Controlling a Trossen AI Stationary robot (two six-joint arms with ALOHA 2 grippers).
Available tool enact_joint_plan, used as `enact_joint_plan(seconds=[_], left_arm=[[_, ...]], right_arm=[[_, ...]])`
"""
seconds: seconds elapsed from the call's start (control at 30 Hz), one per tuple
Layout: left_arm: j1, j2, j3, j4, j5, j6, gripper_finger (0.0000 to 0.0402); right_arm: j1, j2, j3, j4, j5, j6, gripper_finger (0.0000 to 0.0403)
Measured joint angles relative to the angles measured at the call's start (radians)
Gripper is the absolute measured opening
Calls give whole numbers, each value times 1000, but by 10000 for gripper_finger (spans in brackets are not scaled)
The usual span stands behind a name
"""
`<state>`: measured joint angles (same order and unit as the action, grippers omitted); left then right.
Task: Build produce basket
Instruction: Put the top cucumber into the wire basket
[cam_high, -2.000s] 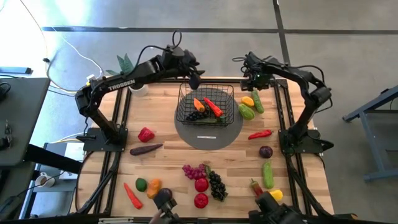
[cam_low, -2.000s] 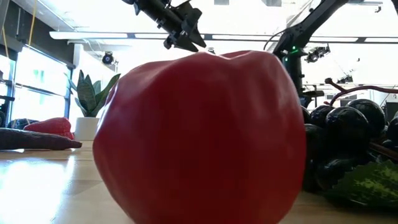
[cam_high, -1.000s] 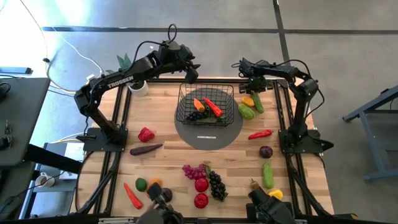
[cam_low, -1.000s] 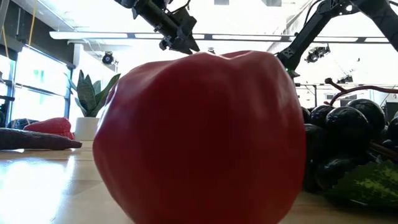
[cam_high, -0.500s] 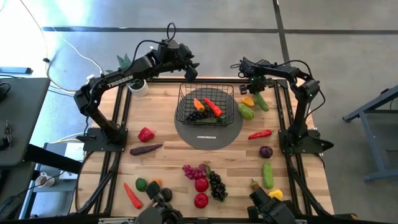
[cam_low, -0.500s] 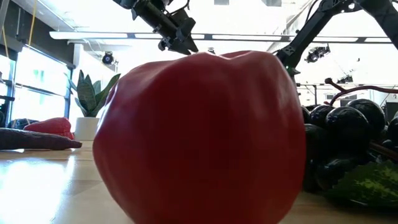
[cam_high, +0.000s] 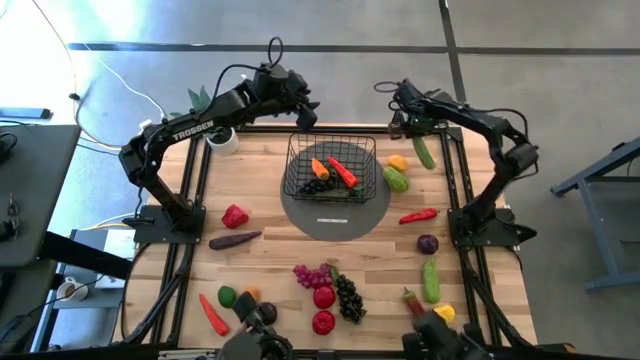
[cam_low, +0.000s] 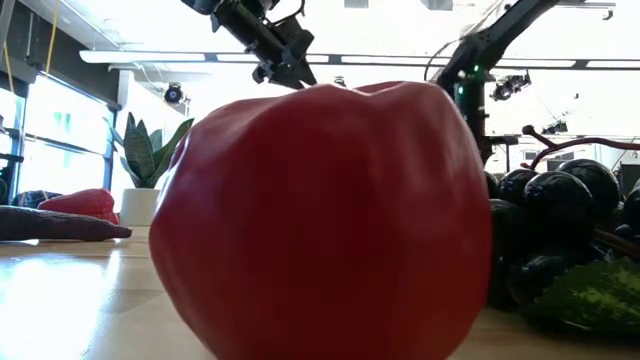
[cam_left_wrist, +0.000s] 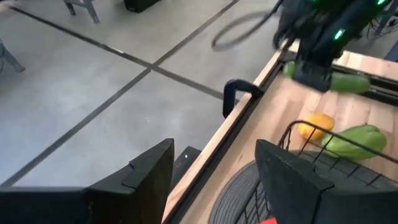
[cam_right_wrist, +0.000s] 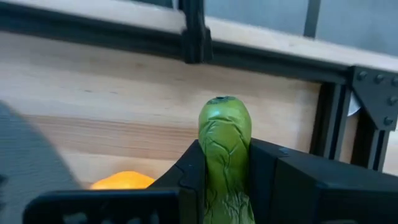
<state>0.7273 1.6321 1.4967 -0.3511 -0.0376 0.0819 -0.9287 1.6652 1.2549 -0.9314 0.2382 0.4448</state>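
The black wire basket (cam_high: 332, 168) stands on a flat grey disc (cam_high: 335, 215) at the far middle. It holds a carrot, a red pepper and dark grapes. My right gripper (cam_high: 416, 138) is to the right of the basket near the far edge, shut on a green cucumber (cam_high: 425, 153). The cucumber also shows in the right wrist view (cam_right_wrist: 225, 140) and the left wrist view (cam_left_wrist: 339, 81). My left gripper (cam_high: 308, 118) hangs open and empty above the basket's far rim (cam_left_wrist: 311, 142). More produce lies on the table on both sides and near the front. My right gripper pinches the cucumber's two sides (cam_right_wrist: 224, 177) between its two fingers (cam_right_wrist: 273, 171). The cucumber lies along the fingers and its free end (cam_right_wrist: 224, 109) sticks out ahead of them. The fingers slant down from the table's far side. The cucumber looks lifted clear of the table.
A green pepper (cam_high: 396, 180) and a yellow-orange fruit (cam_high: 398, 162) lie below the right gripper, with a red chili (cam_high: 418, 215) nearer. A potted plant (cam_high: 218, 135) stands far left. In the low view a red apple (cam_low: 320, 220) fills the front, beside dark grapes (cam_low: 560, 215).
My right gripper has taken hold of the green cucumber beside the basket and lifted it up, a little toward the table's far edge. The cucumber has turned from its lying place and left the table. My left gripper has shifted a little.
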Motion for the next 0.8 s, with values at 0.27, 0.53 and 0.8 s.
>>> enact_joint_plan(seconds=[0.27,0.53,0.8], left_arm=[[-5,0,0,-39,0,-79,214],[-32,-2,0,-107,0,-82,214],[-72,-51,1,-201,-14,-86,214]], right_arm=[[89,-166,0,55,-25,22,52],[200,-265,0,134,-65,74,52],[316,-270,0,268,-83,127,53]])
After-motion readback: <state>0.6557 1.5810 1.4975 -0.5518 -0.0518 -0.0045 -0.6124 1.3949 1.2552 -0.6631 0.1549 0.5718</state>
